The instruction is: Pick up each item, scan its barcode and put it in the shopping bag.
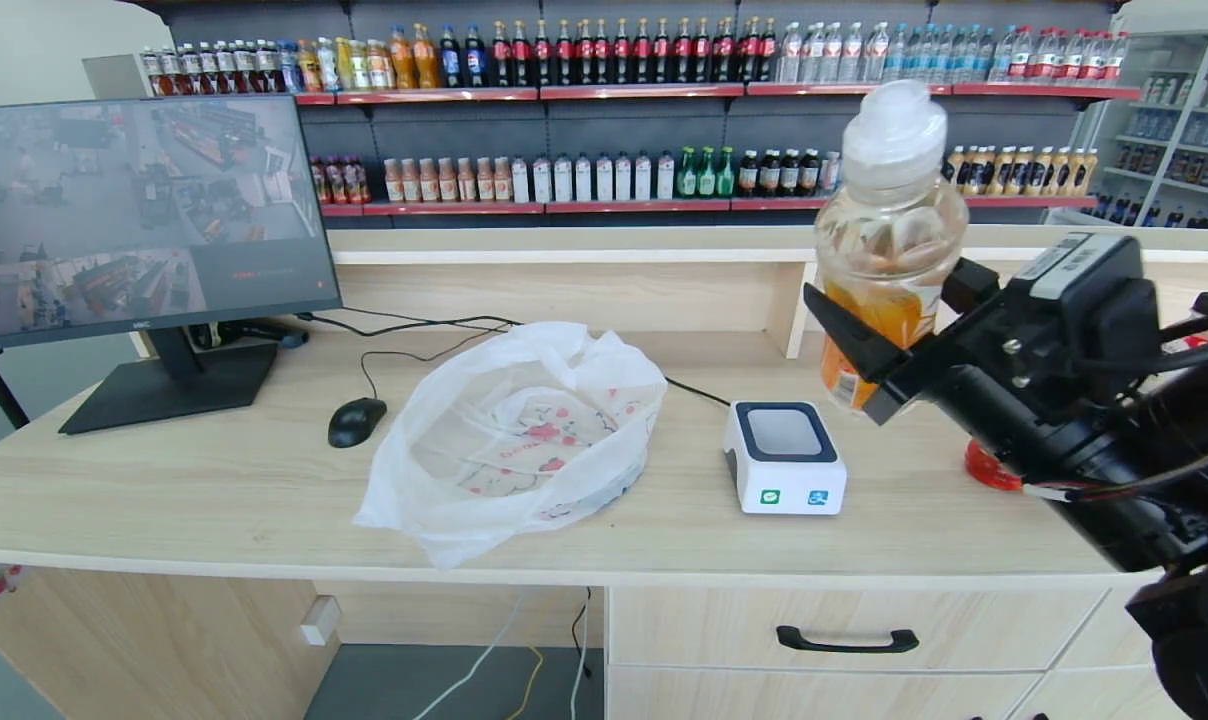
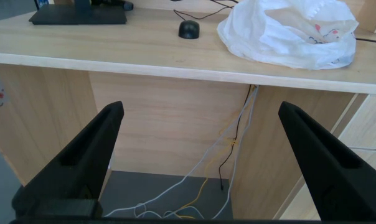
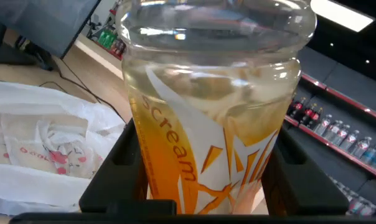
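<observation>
My right gripper (image 1: 879, 350) is shut on a clear drink bottle (image 1: 889, 235) with an orange label and a white cap, held upright in the air above the counter's right side. The bottle (image 3: 213, 118) sits between the right gripper's fingers (image 3: 116, 168). A white barcode scanner (image 1: 784, 457) with a dark window lies on the counter, below and left of the bottle. The white shopping bag (image 1: 514, 435) lies open left of the scanner. My left gripper (image 2: 200, 162) is open, low in front of the counter's edge, with nothing between its fingers.
A monitor (image 1: 134, 215) stands at the counter's far left, with a black mouse (image 1: 356, 420) and cables beside the bag. A red object (image 1: 989, 468) rests on the counter behind my right arm. Shelves of bottles (image 1: 664, 60) line the back wall. A drawer handle (image 1: 846, 640) sits below the counter.
</observation>
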